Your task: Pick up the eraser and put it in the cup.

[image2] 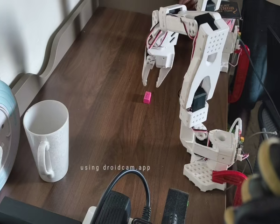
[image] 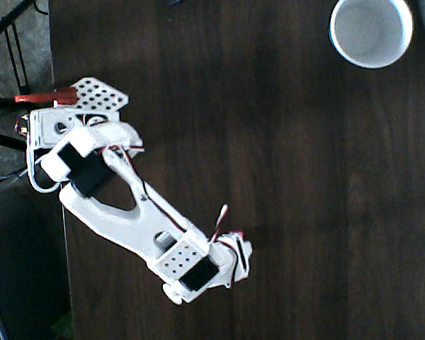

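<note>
Eraser (image2: 147, 96) lies untouched on the open worktop (image2: 112, 116) in the fixed view, just below the gripper (image2: 153, 82), whose jaws hang spread and empty above it, so both grasp and carry remain; the cup (image2: 46, 140) stands well apart near the worktop's left edge with nothing between. From overhead, the cup (image: 371, 31) sits at the top right corner, the gripper (image: 241, 256) low mid-table, and a red clamp (image: 46, 95) grips the left edge.

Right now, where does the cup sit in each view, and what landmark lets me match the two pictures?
Overhead view: the cup is at the top right, seen straight down into its mouth.
Fixed view: the cup stands upright at the lower left, handle toward the camera.
Shared landmark: the red clamp at the arm's base, upper left overhead, lower right in the fixed view.
</note>
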Controlling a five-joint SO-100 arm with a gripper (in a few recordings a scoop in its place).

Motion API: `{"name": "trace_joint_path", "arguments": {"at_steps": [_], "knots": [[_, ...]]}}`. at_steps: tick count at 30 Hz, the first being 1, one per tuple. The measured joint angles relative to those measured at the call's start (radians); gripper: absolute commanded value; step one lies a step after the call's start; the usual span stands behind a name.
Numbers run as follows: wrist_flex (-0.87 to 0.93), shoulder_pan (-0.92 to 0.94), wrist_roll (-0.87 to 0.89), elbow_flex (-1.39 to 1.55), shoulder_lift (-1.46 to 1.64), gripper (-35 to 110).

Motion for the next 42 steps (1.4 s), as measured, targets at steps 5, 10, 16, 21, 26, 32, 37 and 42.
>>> {"name": "trace_joint_path", "arguments": {"at_steps": [5,10,16,21,26,32,37,42], "knots": [[0.0,-0.002,0.018,-0.003,-0.041,19],[0.0,-0.008,0.043,-0.011,-0.112,19],[0.0,-0.055,0.101,-0.08,-0.206,19],[0.0,-0.084,0.126,-0.132,-0.235,17],[0.0,-0.084,0.141,-0.14,-0.272,10],[0.0,-0.083,0.152,-0.156,-0.291,2],[0.0,-0.083,0.143,-0.16,-0.291,0],[0.005,-0.13,0.115,-0.16,-0.199,0]]}}
